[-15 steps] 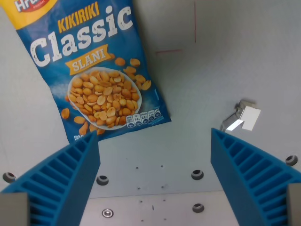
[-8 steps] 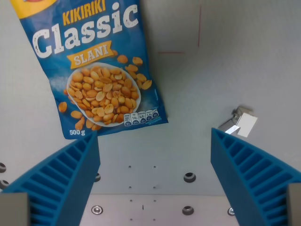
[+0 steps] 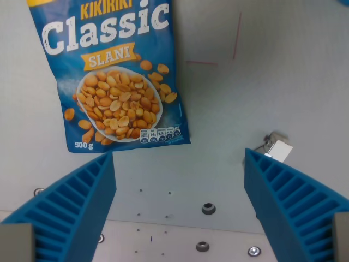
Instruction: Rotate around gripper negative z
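Observation:
My gripper is open; its two blue ribbed fingers stand wide apart at the bottom corners of the wrist view, with nothing between them. A blue bag of Classic peanuts lies flat on the grey table, above the left finger. The bag's lower edge lies just beyond the left fingertip and its top is cut off by the frame.
A small white and metal block sits on the table just above the right finger. Thin red lines form a corner mark at upper centre. Several bolts and holes dot the table's lighter plate at the bottom.
The whole scene has turned clockwise in the view, so the camera has rotated: the bag now stands more upright, and the white block and the bolts have slid toward the left and down.

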Tool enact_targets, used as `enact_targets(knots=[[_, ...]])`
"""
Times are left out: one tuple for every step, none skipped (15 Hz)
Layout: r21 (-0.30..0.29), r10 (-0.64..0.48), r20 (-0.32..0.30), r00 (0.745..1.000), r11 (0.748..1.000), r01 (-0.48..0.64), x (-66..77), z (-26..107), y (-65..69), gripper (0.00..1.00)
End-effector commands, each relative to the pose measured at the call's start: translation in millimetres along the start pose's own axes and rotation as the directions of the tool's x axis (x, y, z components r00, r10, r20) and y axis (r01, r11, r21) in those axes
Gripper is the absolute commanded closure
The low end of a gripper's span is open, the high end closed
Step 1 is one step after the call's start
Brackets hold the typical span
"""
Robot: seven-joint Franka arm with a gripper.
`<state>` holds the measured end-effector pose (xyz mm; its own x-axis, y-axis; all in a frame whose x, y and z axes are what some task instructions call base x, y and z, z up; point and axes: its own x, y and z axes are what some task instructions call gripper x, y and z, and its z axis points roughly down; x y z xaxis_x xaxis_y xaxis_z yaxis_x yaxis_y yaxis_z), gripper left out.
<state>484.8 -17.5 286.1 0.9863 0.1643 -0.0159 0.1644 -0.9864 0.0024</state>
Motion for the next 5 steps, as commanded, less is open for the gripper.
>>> enact_targets(knots=[[0.0, -0.168, -0.003, 0.986, 0.986, 0.168, -0.1, -1.5, 0.6, 0.0], [0.0, -0.181, -0.003, 0.983, 0.983, 0.181, -0.1, -1.5, 0.6, 0.0], [0.0, -0.194, -0.003, 0.981, 0.981, 0.194, -0.1, -1.5, 0.6, 0.0], [0.0, -0.207, -0.003, 0.978, 0.978, 0.207, -0.1, -1.5, 0.6, 0.0], [0.0, -0.22, -0.003, 0.975, 0.975, 0.22, -0.1, -1.5, 0.6, 0.0]])
